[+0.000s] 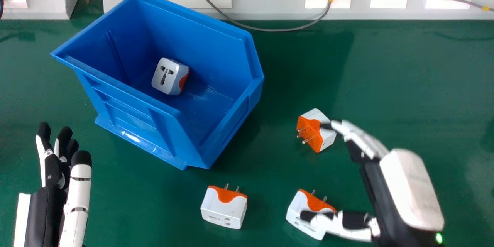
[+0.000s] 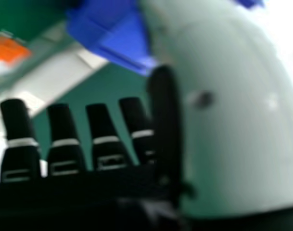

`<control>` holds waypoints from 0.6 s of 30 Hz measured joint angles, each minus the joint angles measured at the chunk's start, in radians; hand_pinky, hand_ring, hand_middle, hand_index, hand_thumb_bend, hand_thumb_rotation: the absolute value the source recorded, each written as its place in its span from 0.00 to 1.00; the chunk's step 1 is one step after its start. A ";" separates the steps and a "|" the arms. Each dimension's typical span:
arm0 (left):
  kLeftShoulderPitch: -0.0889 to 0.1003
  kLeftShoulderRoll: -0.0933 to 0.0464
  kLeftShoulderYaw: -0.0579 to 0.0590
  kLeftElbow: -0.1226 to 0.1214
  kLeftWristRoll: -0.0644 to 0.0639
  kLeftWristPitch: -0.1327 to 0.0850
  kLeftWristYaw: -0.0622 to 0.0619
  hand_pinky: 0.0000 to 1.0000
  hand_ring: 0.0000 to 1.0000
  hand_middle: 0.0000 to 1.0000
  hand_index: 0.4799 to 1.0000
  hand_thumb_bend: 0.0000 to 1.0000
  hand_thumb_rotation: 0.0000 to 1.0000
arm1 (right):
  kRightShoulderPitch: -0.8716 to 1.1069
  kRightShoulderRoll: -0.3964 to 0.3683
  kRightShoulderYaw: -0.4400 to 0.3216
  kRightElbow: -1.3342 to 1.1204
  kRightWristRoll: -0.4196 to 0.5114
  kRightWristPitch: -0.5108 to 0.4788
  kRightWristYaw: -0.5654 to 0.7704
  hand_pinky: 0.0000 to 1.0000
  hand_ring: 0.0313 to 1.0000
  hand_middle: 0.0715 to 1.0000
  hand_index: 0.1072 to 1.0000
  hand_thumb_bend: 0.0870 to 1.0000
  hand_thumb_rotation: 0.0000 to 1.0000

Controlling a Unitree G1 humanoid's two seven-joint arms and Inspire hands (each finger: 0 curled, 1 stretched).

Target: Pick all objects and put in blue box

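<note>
My green desk (image 1: 386,65) carries the open-fronted blue storage bin (image 1: 208,42), which has one adapter (image 1: 166,76) inside. The right robot hand (image 1: 409,185) is wide, its fingers at the far orange-and-white plug adapter (image 1: 312,135), its thumb (image 1: 322,220) over the near-right adapter (image 1: 303,203); I can't tell whether either truly touches. The left robot hand (image 1: 48,204) is open, left of the bin. A third loose adapter (image 1: 224,210) sits just in front of the bin. My worry is that span: if I close on the far adapter, the thumb could sweep the near-right one along, wedging both or skidding one away. A fingertip-only pinch might let the far one roll, since its metal pins (image 1: 308,139) jut out sideways. Carried low, it could also catch the bin's rim and drop.
</note>
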State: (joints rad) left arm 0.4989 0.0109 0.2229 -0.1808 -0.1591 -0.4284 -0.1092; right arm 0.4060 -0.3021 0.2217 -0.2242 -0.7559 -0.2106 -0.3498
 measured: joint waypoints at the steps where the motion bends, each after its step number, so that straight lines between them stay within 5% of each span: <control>1: 0.000 0.001 0.000 0.000 0.000 0.000 0.000 1.00 1.00 1.00 1.00 0.30 0.80 | 0.008 0.000 0.001 0.008 -0.008 0.000 -0.003 0.67 0.80 0.84 0.80 0.62 0.34; 12: 0.001 0.010 0.010 -0.009 0.000 0.008 0.001 1.00 1.00 1.00 1.00 0.28 0.81 | -0.001 0.016 0.033 0.128 -0.125 0.027 -0.057 0.67 0.79 0.82 0.78 0.68 0.43; 18: -0.006 0.012 0.015 -0.009 0.000 0.012 0.001 1.00 1.00 1.00 1.00 0.29 0.79 | -0.087 0.030 0.071 0.228 -0.191 0.098 -0.077 0.67 0.78 0.81 0.76 0.68 0.39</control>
State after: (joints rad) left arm 0.4931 0.0232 0.2376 -0.1901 -0.1587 -0.4162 -0.1078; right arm 0.3188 -0.2717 0.2928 0.0035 -0.9466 -0.1128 -0.4264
